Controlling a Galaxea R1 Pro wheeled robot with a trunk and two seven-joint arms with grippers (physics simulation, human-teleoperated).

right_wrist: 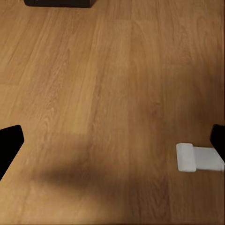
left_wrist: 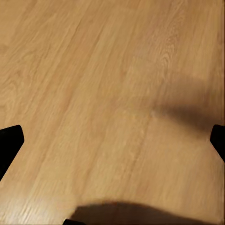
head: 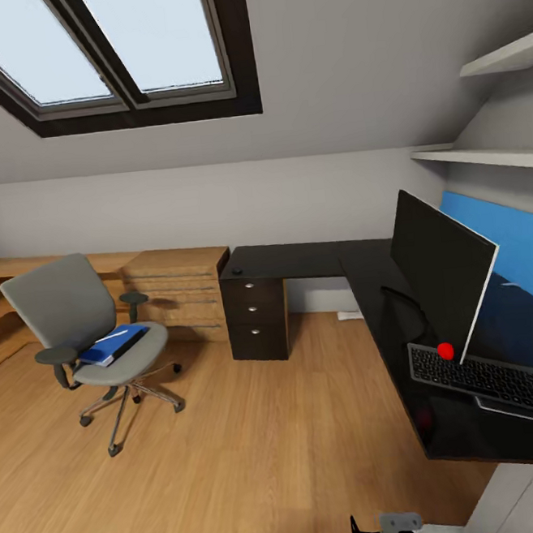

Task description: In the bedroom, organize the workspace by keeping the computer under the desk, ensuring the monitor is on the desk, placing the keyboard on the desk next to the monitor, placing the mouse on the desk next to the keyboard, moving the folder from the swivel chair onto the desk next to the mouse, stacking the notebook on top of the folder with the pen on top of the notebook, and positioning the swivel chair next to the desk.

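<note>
Head view. One desk point(head: 315, 258), L-shaped with a black top, stands in the corner at right; its short wing carries a black drawer stack with three round silver knobs. One monitor point(head: 442, 270) stands on the desk top, seen at an angle, with one red dot at its lower corner. One keyboard point(head: 493, 379) lies on the desk just beside the monitor's foot, on the near side. One blue back panel point(head: 513, 247) runs behind the monitor. One swivel chair point(head: 86, 337) stands on the wooden floor point(head: 260, 454) at left, well apart from the desk. One folder point(head: 111, 347), blue, lies flat on the chair seat; one pen point(head: 114, 336), thin and white, lies on top of the folder. One light wooden drawer unit point(head: 176, 295) stands against the wall between chair and desk. Two white shelves point(head: 484, 156) are fixed to the right wall. Two roof window panes sit overhead.

Left wrist view. The left gripper point(left_wrist: 112, 140) hangs over bare floor; two dark fingertips show at opposite edges, spread wide apart, holding nothing.

Right wrist view. The right gripper point(right_wrist: 112, 140) likewise shows two dark fingertips set wide apart over the floor, holding nothing. One white object point(right_wrist: 197, 158) lies near one fingertip; its identity cannot be told. One dark edge point(right_wrist: 58, 3) shows at the frame border.
</note>
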